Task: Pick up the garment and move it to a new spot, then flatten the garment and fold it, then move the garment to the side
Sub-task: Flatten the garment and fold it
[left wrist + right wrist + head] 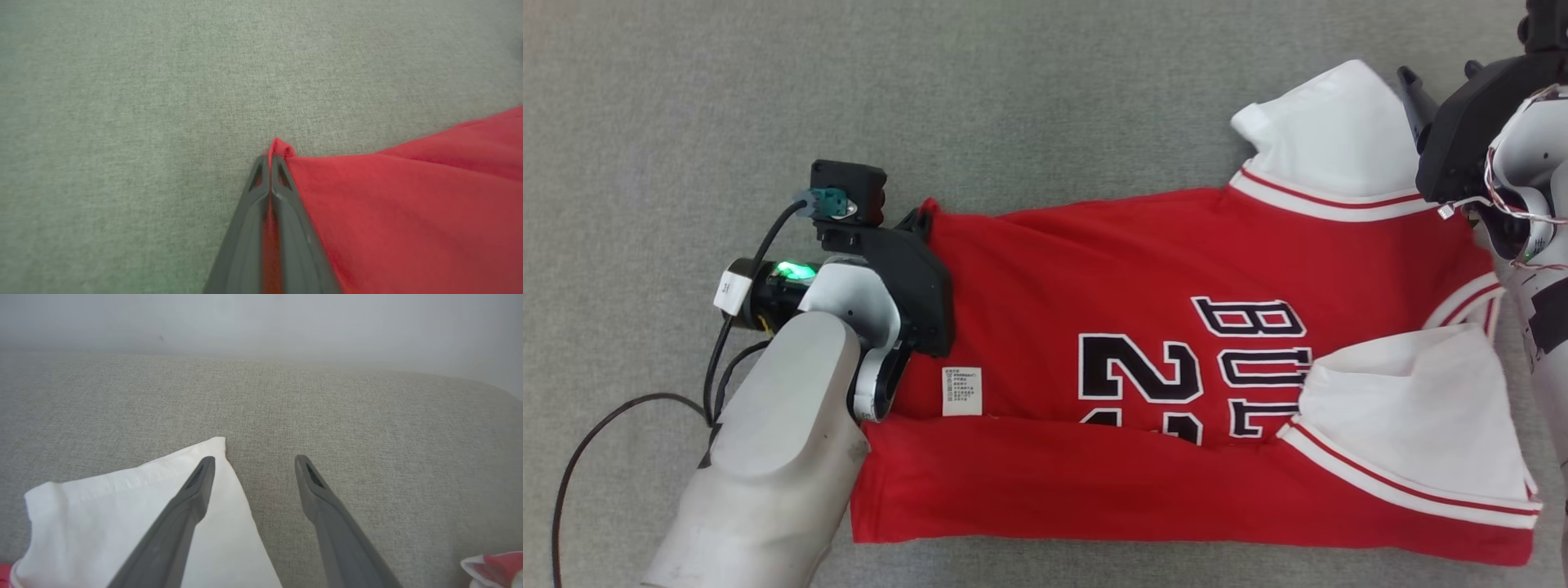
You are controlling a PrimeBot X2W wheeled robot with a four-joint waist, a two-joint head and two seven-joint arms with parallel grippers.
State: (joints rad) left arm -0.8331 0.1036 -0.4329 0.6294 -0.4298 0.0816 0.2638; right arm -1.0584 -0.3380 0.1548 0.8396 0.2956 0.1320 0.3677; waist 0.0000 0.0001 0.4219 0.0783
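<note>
Jersey is lying on the grey cloth surface, near edge folded over | left gripper: jaws are being held closed on a red hem corner, judged to tension that edge | right gripper: jaws are standing open, one finger over the white sleeve, judged ready for pinching it inward.

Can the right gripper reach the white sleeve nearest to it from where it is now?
Probably yes. The right gripper stands open at the white fabric sleeve of the red jersey, one finger over its corner, and nothing lies between them.
</note>
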